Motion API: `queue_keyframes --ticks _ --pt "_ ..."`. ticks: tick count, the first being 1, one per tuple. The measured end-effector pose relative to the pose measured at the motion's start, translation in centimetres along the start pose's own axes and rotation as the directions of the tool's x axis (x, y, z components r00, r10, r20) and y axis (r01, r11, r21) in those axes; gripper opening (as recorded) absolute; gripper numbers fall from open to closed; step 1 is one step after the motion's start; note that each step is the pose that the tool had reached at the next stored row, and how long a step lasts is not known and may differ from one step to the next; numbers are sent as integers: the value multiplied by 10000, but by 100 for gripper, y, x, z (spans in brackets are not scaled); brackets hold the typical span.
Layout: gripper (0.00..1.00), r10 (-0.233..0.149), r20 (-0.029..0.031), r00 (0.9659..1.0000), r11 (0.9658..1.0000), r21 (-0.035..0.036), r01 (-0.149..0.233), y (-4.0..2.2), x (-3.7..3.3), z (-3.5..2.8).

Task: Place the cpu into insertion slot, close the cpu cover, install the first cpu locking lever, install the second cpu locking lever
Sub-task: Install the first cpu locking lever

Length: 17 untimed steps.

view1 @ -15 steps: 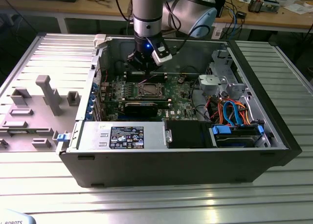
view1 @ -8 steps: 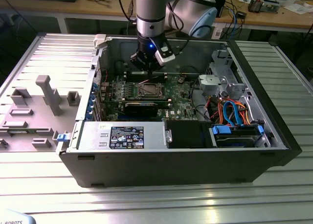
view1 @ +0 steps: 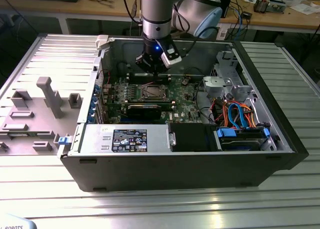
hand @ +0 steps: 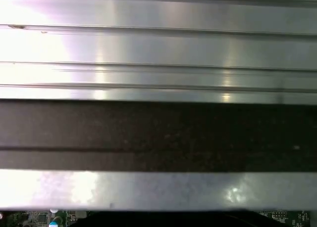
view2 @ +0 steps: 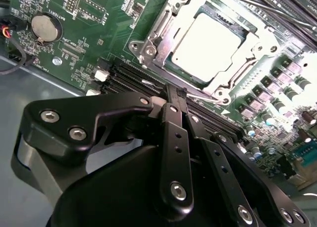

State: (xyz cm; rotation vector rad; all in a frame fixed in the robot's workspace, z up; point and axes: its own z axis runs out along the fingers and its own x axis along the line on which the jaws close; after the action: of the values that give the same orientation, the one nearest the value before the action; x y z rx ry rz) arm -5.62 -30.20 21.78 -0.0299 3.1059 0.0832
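**Hovering over the seated chip**

Looking into the open black computer case (view1: 280,154) on the ribbed metal table (view1: 160,204), we see the black gripper (view1: 150,64) hanging above the green motherboard (view1: 185,96), just behind the insertion slot (view1: 153,92) with its dark centre and shiny metal rim.

In the second wrist view, the small flat square cpu with a pale silver-grey top (view2: 210,43) lies flat in the slot (view2: 148,51), its edges squared with the socket walls. Being square, it has no long axis that we can name. The thin silver metal cpu cover (view2: 171,24) frames the chip, which shows through its central window. We cannot tell whether the plate is fully down.

The gripper's black fingers (view2: 173,95) meet in a narrow point above the black memory slots (view2: 124,71) beside the socket. The jaws look clenched together, and we see nothing between them. They stand clear of the chip.

A round silver coin battery (view2: 43,27) sits on the board, well apart from the socket. In the exterior view, orange and blue cables (view1: 235,114) run near the drive bay at the exterior view's right.
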Motion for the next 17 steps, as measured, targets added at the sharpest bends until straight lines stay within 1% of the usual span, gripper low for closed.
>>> queue_keyframes --ticks 10,15,17 --pt "11 0 0 10000 10000 3 0 -5 -76 67" --pt "11 0 0 10000 10000 2 0 -6 -89 94" --pt "11 0 0 10000 10000 3 0 -7 -90 118"
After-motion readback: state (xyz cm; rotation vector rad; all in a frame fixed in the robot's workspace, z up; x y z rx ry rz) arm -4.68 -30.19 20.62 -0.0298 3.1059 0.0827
